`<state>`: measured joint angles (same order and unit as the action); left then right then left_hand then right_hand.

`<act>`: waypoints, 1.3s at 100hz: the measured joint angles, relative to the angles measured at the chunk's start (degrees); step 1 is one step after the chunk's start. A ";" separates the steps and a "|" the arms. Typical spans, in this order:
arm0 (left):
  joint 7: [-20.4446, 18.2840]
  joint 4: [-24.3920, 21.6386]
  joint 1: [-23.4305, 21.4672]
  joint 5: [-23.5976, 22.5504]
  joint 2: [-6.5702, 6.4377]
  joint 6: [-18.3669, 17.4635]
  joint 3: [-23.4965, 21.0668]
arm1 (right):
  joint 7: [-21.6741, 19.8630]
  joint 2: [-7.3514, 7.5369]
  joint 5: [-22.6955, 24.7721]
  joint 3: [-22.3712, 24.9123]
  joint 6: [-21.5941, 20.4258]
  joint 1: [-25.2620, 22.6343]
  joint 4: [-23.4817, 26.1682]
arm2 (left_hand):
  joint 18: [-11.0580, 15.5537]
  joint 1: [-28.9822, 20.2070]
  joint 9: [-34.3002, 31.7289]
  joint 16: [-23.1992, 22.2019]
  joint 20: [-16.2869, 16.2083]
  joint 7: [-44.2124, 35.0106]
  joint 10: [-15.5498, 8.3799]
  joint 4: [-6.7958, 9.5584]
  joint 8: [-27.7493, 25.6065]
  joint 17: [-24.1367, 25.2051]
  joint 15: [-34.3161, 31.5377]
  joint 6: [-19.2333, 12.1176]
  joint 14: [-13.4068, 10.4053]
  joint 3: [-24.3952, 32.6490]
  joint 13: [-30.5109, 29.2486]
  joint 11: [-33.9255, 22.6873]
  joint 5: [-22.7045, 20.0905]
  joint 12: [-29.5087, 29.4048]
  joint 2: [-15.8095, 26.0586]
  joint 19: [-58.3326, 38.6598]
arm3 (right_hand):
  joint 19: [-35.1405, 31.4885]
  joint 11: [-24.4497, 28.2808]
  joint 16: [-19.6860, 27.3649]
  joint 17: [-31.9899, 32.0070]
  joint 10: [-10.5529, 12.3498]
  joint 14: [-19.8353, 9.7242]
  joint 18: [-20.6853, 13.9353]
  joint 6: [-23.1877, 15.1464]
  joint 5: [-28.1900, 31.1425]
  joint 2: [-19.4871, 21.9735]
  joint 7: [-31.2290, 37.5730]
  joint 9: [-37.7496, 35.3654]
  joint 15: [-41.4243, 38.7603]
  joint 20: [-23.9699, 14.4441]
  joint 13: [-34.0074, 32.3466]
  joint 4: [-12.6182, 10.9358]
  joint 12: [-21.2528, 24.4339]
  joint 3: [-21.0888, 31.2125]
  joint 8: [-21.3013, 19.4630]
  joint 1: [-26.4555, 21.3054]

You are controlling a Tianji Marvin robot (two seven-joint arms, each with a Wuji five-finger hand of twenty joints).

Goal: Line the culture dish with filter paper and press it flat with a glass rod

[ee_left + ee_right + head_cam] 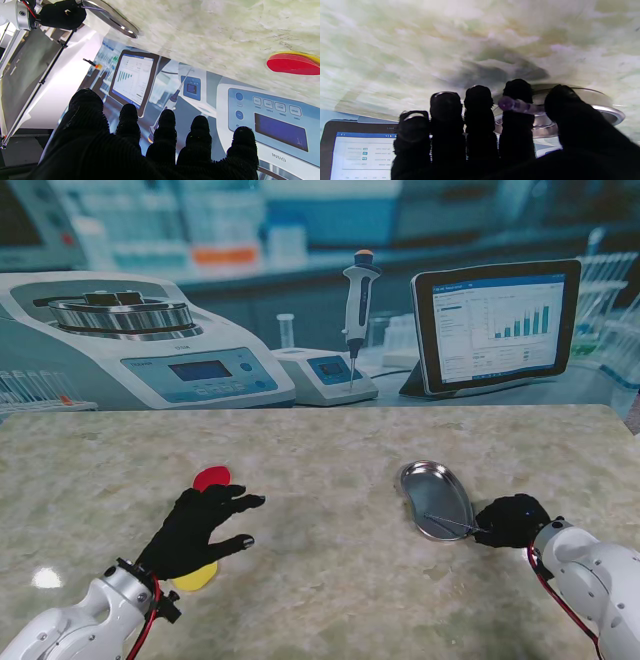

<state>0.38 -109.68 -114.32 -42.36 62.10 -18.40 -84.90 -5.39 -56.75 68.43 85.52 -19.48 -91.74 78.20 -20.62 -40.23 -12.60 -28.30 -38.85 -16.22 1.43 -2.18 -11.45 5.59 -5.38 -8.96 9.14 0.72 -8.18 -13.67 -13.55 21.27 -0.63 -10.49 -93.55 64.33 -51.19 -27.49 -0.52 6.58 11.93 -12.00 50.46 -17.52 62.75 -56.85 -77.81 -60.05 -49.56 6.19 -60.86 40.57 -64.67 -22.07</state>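
A: Report the position of the culture dish.
B: The culture dish point(436, 498), a shiny metal oval, lies on the marble table point(330, 460) on the right half, tilted with its long axis running away from me. Its rim also shows in the left wrist view point(117, 21) and the right wrist view point(607, 112).

A: And the glass rod?
B: The glass rod point(447, 522) lies across the near end of the dish. The right hand point(512, 520) pinches it between thumb and fingers; the right wrist view shows the rod point(520, 106) against the fingers point(518, 100).

A: Filter paper?
B: A red disc point(211, 477) lies just beyond the left hand point(195, 532). A yellow disc point(196, 577) shows partly under that hand. Whether either is filter paper cannot be determined.

A: State of the left hand?
B: Fingers spread, palm down, holding nothing. It does not touch the table.
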 measured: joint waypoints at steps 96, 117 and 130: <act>0.29 0.03 0.07 0.56 0.11 0.04 -0.25 | -1.76 0.21 3.87 1.96 1.09 -1.71 3.38 | 0.01 0.00 0.00 0.01 0.01 0.00 0.00 0.00 0.00 0.00 0.00 -0.01 -0.01 -0.01 0.00 0.00 0.00 0.00 0.00 0.01 | 7.51 -25.48 14.12 9.74 -2.92 -0.17 -1.83 11.08 -18.96 -5.18 -34.74 23.87 31.76 3.73 19.73 -0.53 26.22 -2.55 28.54 9.57; 1.29 0.30 0.25 0.58 0.27 -0.02 -0.15 | -3.35 0.20 3.39 2.43 1.96 -2.30 4.53 | 0.01 0.00 0.00 0.01 0.17 0.00 0.00 0.00 0.00 0.00 0.00 -0.01 -0.01 -0.01 0.00 0.00 0.00 0.00 0.00 0.01 | 18.12 -34.24 20.74 16.37 -4.38 2.00 1.70 14.61 -25.05 -5.09 -42.14 28.14 44.30 8.73 25.00 -0.53 34.52 -4.33 36.16 13.01; 1.81 0.39 0.33 0.57 0.34 -0.06 -0.16 | -3.81 0.13 2.48 2.52 2.84 -2.58 4.94 | 0.01 0.00 0.00 0.01 0.59 -0.37 0.00 0.00 0.00 0.00 0.00 -0.01 -0.01 -0.02 0.00 0.00 0.00 0.00 0.00 0.01 | 26.35 -38.41 24.53 19.84 -5.06 4.06 4.49 15.92 -28.66 -4.98 -46.08 31.24 51.42 13.76 27.45 -0.54 38.83 -5.05 38.72 14.36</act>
<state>2.19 -109.29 -113.98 -41.79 62.44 -18.46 -85.05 -9.20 -56.61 70.92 88.04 -16.64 -94.33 83.14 -20.61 -40.23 -12.60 -28.29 -38.25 -16.59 1.43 -2.18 -11.45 5.59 -5.38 -8.97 9.13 0.70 -8.18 -13.67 -13.55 21.27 -0.63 -10.49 -67.20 25.92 -26.65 -7.66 -5.58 10.64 16.42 3.92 21.80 -22.50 16.67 -25.60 -26.39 -46.30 -22.11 5.65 -22.03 35.52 -25.96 -7.71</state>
